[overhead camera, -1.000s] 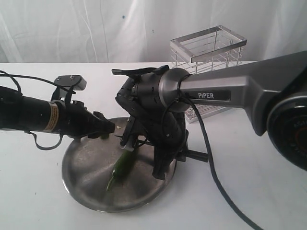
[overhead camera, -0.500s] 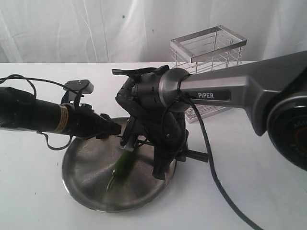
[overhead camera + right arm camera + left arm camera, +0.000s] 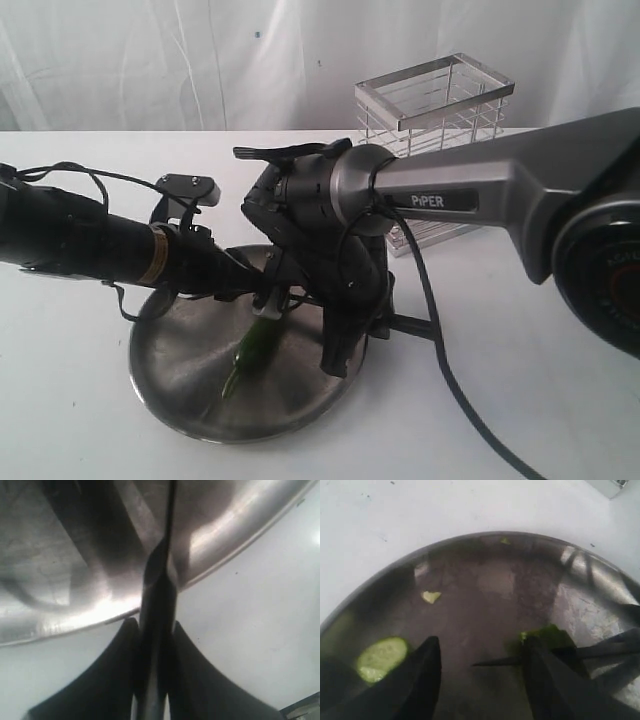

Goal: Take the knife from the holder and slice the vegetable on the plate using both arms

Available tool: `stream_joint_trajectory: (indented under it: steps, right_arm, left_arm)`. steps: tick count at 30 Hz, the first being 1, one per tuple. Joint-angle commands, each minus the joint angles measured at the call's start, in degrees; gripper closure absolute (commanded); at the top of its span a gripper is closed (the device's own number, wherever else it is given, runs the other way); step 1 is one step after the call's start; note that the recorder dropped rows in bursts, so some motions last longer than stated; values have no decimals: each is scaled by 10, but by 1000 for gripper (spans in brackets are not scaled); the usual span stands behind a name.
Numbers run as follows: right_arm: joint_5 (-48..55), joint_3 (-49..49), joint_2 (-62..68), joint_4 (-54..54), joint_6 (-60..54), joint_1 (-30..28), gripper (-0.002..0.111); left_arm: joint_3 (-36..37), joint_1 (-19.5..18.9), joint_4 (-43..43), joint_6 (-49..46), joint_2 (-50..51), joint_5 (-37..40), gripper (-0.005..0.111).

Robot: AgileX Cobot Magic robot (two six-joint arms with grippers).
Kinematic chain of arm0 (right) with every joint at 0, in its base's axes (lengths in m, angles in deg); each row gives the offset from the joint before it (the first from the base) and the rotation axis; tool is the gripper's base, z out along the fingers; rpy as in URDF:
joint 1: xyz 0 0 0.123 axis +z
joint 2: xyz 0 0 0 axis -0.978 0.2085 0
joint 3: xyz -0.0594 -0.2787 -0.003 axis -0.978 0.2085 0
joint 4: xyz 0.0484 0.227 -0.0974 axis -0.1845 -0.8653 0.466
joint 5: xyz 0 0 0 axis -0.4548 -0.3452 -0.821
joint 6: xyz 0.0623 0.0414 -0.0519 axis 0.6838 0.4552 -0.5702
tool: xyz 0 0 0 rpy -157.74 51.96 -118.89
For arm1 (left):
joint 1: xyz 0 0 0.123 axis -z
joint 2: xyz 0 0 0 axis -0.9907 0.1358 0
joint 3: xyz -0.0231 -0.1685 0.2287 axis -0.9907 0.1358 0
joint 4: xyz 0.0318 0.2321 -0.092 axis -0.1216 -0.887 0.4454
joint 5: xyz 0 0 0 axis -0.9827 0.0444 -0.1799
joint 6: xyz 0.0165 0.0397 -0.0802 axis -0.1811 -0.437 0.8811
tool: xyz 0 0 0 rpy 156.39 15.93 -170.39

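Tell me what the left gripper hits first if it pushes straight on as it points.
Probably the knife blade crossing between the left gripper fingers, just ahead of the vegetable; depth is unclear.

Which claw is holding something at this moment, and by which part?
The right claw grips the knife by its black handle. The left claw is open, holding nothing.

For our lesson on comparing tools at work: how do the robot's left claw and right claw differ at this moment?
The left claw is open with nothing between its fingers, while the right claw is shut on the knife. The left claw hovers over the plate near a cut vegetable slice; the right claw sits over the plate's edge, the blade reaching inward. Both are black and work over the same plate.
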Motion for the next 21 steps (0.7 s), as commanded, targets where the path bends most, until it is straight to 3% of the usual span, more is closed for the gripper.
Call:
stream_joint_trajectory:
  steps: [1, 21]
  right_arm:
    - [-3, -2, -6, -7, -7, 0, 108]
    - [-3, 42, -46, -75, 24, 14, 108]
  left_arm:
    - [0, 5, 3, -18, 33, 24, 53]
    - [0, 5, 27, -52, 63, 9, 53]
